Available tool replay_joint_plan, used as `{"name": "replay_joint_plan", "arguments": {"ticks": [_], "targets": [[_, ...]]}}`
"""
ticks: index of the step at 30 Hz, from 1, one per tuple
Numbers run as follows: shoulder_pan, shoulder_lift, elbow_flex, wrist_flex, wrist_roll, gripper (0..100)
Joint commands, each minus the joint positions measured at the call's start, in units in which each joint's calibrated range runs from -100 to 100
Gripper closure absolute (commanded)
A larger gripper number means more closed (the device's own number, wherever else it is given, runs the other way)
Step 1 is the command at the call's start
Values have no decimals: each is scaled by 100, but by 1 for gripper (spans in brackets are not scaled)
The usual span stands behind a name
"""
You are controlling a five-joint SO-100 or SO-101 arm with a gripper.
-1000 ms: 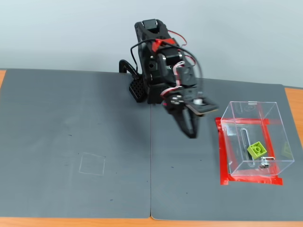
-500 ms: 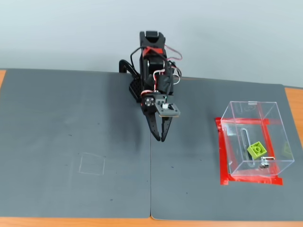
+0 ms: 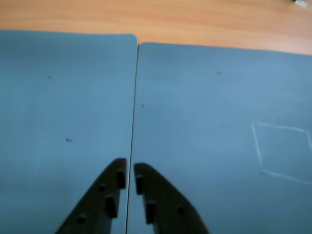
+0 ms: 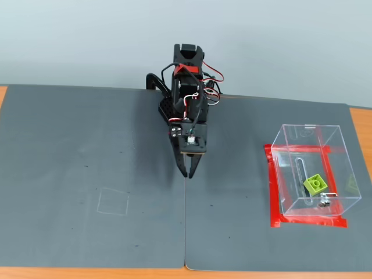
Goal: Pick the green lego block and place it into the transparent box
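The green lego block lies inside the transparent box at the right of the fixed view, near the box's slotted wall and metal latch. My gripper hangs over the seam between the two grey mats, well left of the box, tilted well away from straight down. In the wrist view the gripper shows two dark fingers almost touching, with nothing between them. The block and the box are out of the wrist view.
Red tape frames the box's base. A faint white square outline is drawn on the left mat and also shows in the wrist view. Bare wooden table runs beyond the mats' edges.
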Motion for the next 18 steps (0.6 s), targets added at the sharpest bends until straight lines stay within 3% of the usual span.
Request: {"name": "replay_joint_plan", "arguments": {"ticks": [1, 18], "targets": [[45, -68, 36, 568, -11, 98], [-45, -60, 27, 820, -94, 97]]}}
